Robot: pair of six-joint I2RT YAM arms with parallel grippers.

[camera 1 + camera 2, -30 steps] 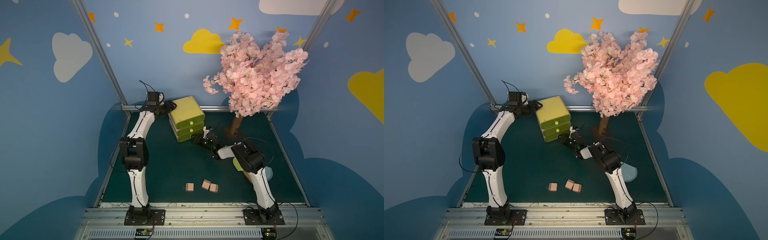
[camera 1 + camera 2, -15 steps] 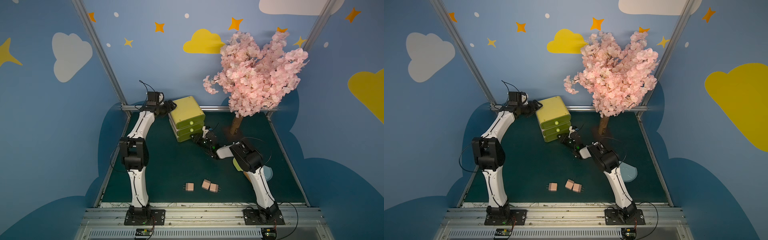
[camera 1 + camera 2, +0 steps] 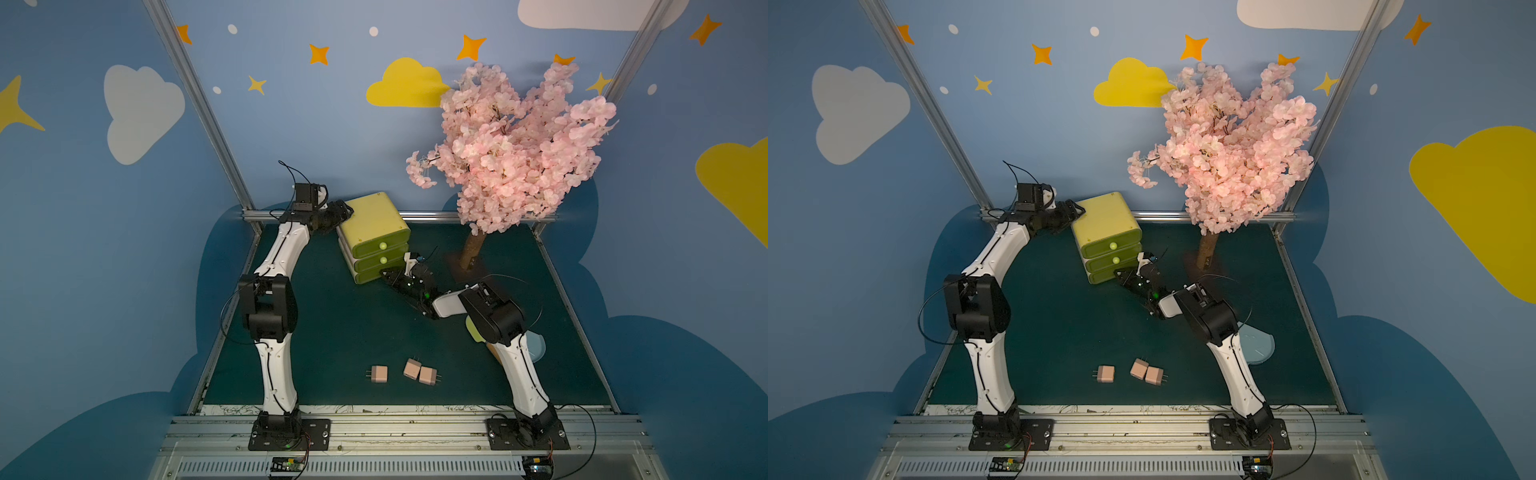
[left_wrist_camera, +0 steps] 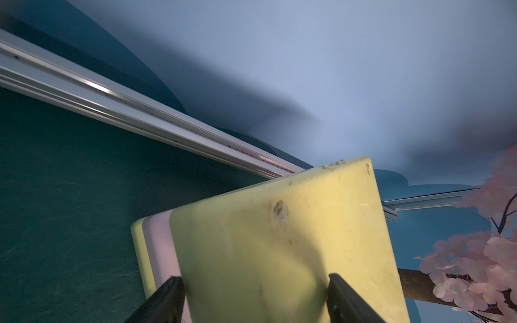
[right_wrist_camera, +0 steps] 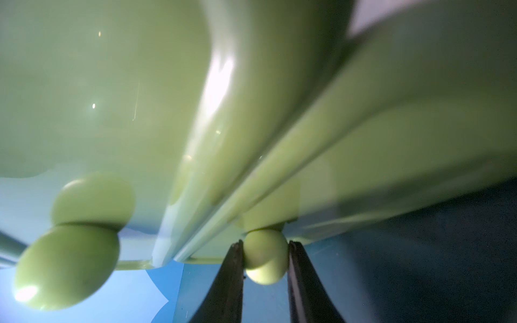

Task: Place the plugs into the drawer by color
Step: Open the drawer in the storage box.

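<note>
Three pink plugs (image 3: 379,373) (image 3: 412,368) (image 3: 428,375) lie at the mat's (image 3: 332,332) front, two touching; one three-drawer chest (image 3: 374,224) stands at the back. Left gripper (image 3: 345,212) clamps the chest's top rear corner; right gripper (image 3: 388,274) pinches its bottom knob (image 5: 264,260). One blossom tree (image 3: 511,145) stands beside, and one blue plate (image 3: 1260,347) lies partly under the right arm.

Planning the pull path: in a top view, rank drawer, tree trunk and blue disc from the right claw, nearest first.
1. The drawer: touching; the right claw flanks its bottom knob.
2. The trunk: farther back, on the right.
3. The blue disc: front right, under the right arm.
</note>
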